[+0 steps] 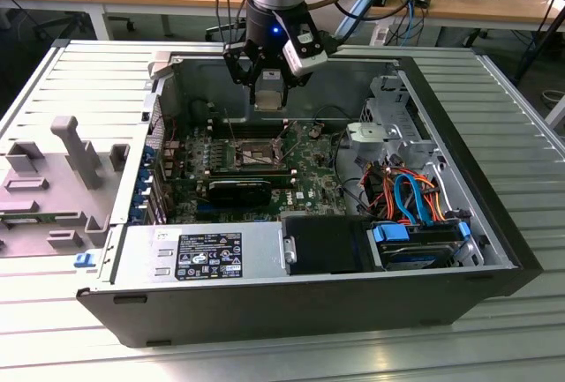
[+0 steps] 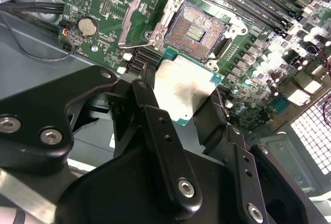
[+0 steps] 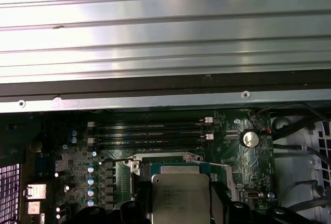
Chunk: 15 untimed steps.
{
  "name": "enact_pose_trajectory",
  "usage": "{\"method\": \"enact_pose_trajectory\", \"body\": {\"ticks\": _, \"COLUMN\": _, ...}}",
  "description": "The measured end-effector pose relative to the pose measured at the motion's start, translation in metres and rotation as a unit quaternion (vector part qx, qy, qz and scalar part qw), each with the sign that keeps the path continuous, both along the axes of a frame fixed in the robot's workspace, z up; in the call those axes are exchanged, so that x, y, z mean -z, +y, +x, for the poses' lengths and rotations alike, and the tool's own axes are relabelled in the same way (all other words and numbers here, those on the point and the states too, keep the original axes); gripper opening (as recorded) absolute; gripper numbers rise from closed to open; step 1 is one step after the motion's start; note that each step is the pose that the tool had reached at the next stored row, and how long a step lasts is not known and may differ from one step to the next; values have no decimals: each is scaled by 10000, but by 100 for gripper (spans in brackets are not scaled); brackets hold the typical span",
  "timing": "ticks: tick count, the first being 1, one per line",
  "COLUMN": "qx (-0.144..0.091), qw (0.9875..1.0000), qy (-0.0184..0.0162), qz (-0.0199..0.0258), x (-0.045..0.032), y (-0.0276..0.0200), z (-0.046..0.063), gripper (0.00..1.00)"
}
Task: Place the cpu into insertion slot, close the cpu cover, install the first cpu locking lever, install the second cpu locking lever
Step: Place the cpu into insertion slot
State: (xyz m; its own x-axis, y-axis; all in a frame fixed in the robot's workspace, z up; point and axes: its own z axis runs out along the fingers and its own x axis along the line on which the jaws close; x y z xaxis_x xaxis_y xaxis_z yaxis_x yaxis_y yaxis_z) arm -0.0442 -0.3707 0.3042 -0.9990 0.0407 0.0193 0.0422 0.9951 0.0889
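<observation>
Computer case [image 1: 309, 311], lid off. Green motherboard [image 1: 313, 148] on its floor. Gripper [image 1: 267, 95] hangs over the far middle, pinching the cpu's edges. Insertion slot [image 2: 195, 31] bare, contacts exposed. Cpu cover [image 2: 137, 19] swung open. Cpu [image 2: 183, 92] held above the board, near the slot, not seated.

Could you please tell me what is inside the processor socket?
The socket holds just bare contacts; the chip, held by the gripper, hides one edge.
</observation>
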Motion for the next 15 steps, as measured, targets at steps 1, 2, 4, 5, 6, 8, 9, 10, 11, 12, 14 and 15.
{"method": "enact_pose_trajectory", "body": {"ticks": 1, "qx": 5, "qw": 10000, "qy": 0, "qz": 0, "x": 0, "y": 0, "z": 0, "gripper": 54}}
{"method": "enact_pose_trajectory", "body": {"ticks": 2, "qx": 9, "qw": 10000, "qy": 0, "qz": 0, "x": 0, "y": 0, "z": 0, "gripper": 54}}
{"method": "enact_pose_trajectory", "body": {"ticks": 4, "qx": 19, "qw": 10000, "qy": 0, "qz": 0, "x": 0, "y": 0, "z": 0, "gripper": 54}}
{"method": "enact_pose_trajectory", "body": {"ticks": 5, "qx": 23, "qw": 10000, "qy": 0, "qz": 0, "x": 0, "y": 0, "z": 0, "gripper": 54}}
{"method": "enact_pose_trajectory", "body": {"ticks": 6, "qx": 27, "qw": 10000, "qy": 0, "qz": 0, "x": 0, "y": 0, "z": 0, "gripper": 54}}
{"method": "enact_pose_trajectory", "body": {"ticks": 8, "qx": 37, "qw": 10000, "qy": 0, "qz": 0, "x": 0, "y": 0, "z": 0, "gripper": 54}}
{"method": "enact_pose_trajectory", "body": {"ticks": 9, "qx": 42, "qw": 10000, "qy": 0, "qz": 0, "x": 0, "y": 0, "z": 0, "gripper": 54}}
{"method": "enact_pose_trajectory", "body": {"ticks": 10, "qx": 46, "qw": 10000, "qy": 0, "qz": 0, "x": 0, "y": 0, "z": 0, "gripper": 54}}
{"method": "enact_pose_trajectory", "body": {"ticks": 11, "qx": 52, "qw": 10000, "qy": 0, "qz": 0, "x": 0, "y": 0, "z": 0, "gripper": 54}}
{"method": "enact_pose_trajectory", "body": {"ticks": 12, "qx": 56, "qw": 10000, "qy": 0, "qz": 0, "x": 0, "y": 0, "z": 0, "gripper": 54}}
{"method": "enact_pose_trajectory", "body": {"ticks": 14, "qx": 69, "qw": 10000, "qy": 0, "qz": 0, "x": 0, "y": 0, "z": 0, "gripper": 54}}
{"method": "enact_pose_trajectory", "body": {"ticks": 15, "qx": 77, "qw": 10000, "qy": 0, "qz": 0, "x": 0, "y": 0, "z": 0, "gripper": 54}}
